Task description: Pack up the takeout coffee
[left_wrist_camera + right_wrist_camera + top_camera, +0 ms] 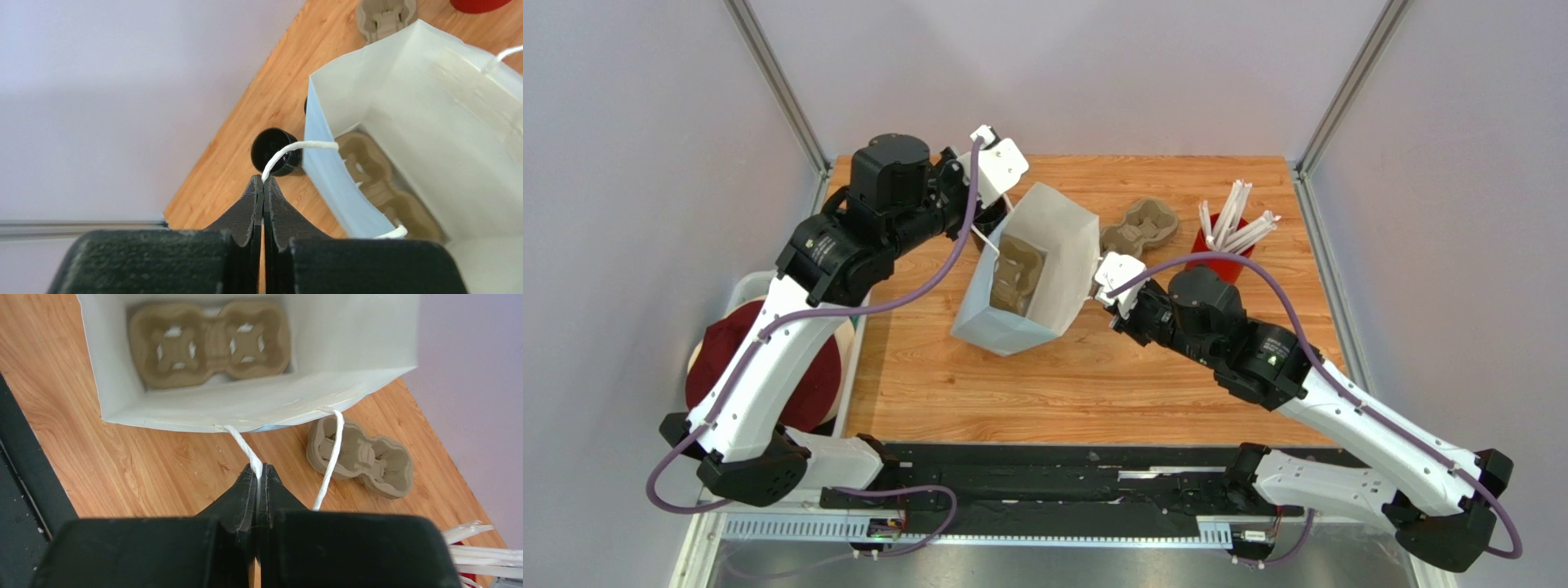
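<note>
1. Two tools hold opposite sides. The left tool [264, 185] is clamped tight on one white string handle [302, 146], and the right tool [258, 471] is pinched closed on the other handle [243, 444].
2. Between them, the white paper bag [1071, 239] is stretched open above the worktop [1075, 392]. A pulp cup carrier [209, 343] lies on its floor with both wells empty.
3. Just outside the bag's left wall, the takeout coffee [270, 144] stands upright on the worktop, not yet packed.
4. Farther back sit a second carrier [1140, 227] and a red cup of straws [1220, 260].
5. Progress looks partial: the bag is ready, but the coffee has yet to go in.
</note>
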You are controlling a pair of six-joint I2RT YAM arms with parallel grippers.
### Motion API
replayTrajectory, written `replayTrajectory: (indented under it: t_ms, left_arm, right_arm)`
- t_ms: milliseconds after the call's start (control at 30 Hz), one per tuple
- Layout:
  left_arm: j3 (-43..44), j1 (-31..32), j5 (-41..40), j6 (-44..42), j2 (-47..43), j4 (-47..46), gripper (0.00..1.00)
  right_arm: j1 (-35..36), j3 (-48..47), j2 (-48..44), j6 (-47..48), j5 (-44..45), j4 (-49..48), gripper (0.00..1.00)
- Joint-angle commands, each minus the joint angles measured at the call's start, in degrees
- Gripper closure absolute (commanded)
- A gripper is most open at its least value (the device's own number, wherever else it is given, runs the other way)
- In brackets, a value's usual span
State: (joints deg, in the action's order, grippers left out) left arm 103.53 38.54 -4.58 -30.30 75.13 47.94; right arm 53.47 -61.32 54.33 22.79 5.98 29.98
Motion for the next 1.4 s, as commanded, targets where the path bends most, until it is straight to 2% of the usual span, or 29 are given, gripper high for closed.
replayTrajectory:
  t_ms: [0, 167, 300, 400, 600, 700, 900, 1133, 1367]
  left_arm:
    - [0.9, 0.0, 3.3, -2.7, 1.3, 2.9, 1.00]
    - [-0.2, 0.0, 6.0, -5.5, 2.6, 6.0, 1.00]
    - [2.2, 0.1, 9.0, -8.8, 4.0, 11.0, 1.00]
    - [4.2, 1.4, 9.2, -11.2, 5.2, 13.8, 1.00]
    - [6.1, 5.6, 8.4, -14.2, 6.8, 18.9, 1.00]
    - [6.4, 7.8, 7.7, -14.5, 7.2, 20.0, 1.00]
    - [7.6, 8.1, 12.6, -14.6, 8.0, 23.2, 1.00]
    - [5.8, 9.4, 11.1, -15.2, 9.4, 24.1, 1.00]
    - [7.9, 10.1, 10.9, -14.7, 10.6, 24.4, 1.00]
  right_arm:
    - [0.7, 4.9, -1.9, -0.9, -3.8, 0.1, 1.00]
    - [5.7, 10.9, -2.4, -0.7, -3.2, 2.1, 1.00]
    - [14.6, 16.4, -1.4, 0.2, 2.1, 0.6, 1.00]
    - [18.6, 19.6, -0.9, 0.9, 4.4, -2.3, 1.00]
    - [24.7, 20.7, 0.5, 1.9, 7.2, -4.1, 1.00]
    - [26.7, 21.9, 0.8, 2.0, 7.8, -5.3, 1.00]
    - [30.0, 21.2, 3.1, 1.0, 9.0, -5.5, 1.00]
    - [34.1, 18.3, 8.7, -1.2, 14.9, -7.2, 1.00]
    - [34.7, 18.4, 7.3, -1.0, 18.1, -8.6, 1.00]
